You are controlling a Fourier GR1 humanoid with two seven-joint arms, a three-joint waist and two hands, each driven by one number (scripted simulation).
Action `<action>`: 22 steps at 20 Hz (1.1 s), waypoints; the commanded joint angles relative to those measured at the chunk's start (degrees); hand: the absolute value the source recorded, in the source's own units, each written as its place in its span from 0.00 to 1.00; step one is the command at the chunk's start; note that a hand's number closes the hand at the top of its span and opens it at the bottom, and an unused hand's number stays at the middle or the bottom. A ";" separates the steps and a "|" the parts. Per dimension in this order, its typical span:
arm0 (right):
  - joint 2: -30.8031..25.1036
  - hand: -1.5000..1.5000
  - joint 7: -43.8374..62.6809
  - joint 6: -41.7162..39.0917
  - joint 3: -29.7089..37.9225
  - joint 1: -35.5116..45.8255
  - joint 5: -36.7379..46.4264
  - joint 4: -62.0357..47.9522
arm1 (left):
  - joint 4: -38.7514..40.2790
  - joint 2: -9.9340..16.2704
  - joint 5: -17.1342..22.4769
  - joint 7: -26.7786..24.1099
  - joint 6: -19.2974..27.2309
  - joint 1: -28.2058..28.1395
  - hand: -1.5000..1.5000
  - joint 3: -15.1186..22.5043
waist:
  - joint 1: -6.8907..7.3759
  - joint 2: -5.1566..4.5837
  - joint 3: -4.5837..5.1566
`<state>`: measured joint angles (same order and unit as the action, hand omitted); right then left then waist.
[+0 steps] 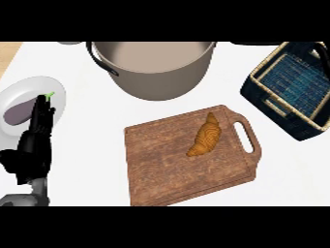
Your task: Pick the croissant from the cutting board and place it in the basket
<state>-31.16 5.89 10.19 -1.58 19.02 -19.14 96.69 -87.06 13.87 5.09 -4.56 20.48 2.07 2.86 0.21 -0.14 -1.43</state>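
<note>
The croissant (205, 135) lies on the board (188, 157), toward its handle side, long axis running from upper right to lower left. The basket (293, 89) sits upper right. The left hand (33, 145), fingers straight and together, rests well apart at left, over a plate (21, 111) on the tabletop (82, 145), below a pot (155, 68).

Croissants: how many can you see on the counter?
1. The croissant lies on the wooden cutting board, toward its handle end, left of the basket. The big pot's inside is only partly visible, so something could be hidden there.
</note>
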 commanded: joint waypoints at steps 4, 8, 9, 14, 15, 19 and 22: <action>3.51 1.00 7.83 11.40 -7.23 -3.68 12.16 -0.55 | -3.00 6.32 -1.83 -0.93 -10.24 1.85 0.50 4.63 | -0.42 0.27 1.56; 7.38 1.00 2.88 10.25 -21.43 0.49 23.71 -2.76 | -2.63 6.52 -0.19 3.07 -17.13 7.89 0.50 9.45 | 1.36 -0.38 1.52; 13.93 1.00 1.80 15.12 -23.25 1.40 25.19 -5.79 | -2.99 8.54 1.02 2.37 -19.15 7.44 0.50 7.92 | 2.31 -0.43 1.47; 22.57 0.00 12.30 30.58 -31.58 4.99 45.94 -18.74 | -1.88 6.62 1.16 3.83 -19.08 10.14 0.50 8.81 | 1.92 -0.12 1.72; 24.19 0.00 16.45 31.85 -32.85 5.78 49.14 -20.61 | -0.88 7.14 1.08 3.45 -19.15 10.14 0.50 8.13 | 1.69 -0.02 1.81; 21.41 0.00 31.53 29.66 -31.18 12.04 61.54 -27.48 | -1.34 8.75 2.22 3.61 -20.73 8.87 0.50 7.05 | 0.62 0.89 2.04; 18.94 0.00 41.79 23.02 -30.44 18.43 69.36 -28.40 | -0.88 7.92 1.81 4.40 -19.32 8.68 0.50 6.96 | -0.94 1.67 2.18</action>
<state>-11.02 36.13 36.83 -31.81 31.48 40.10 71.82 -88.55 21.68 6.99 -0.66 0.90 10.83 10.22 0.60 0.83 0.57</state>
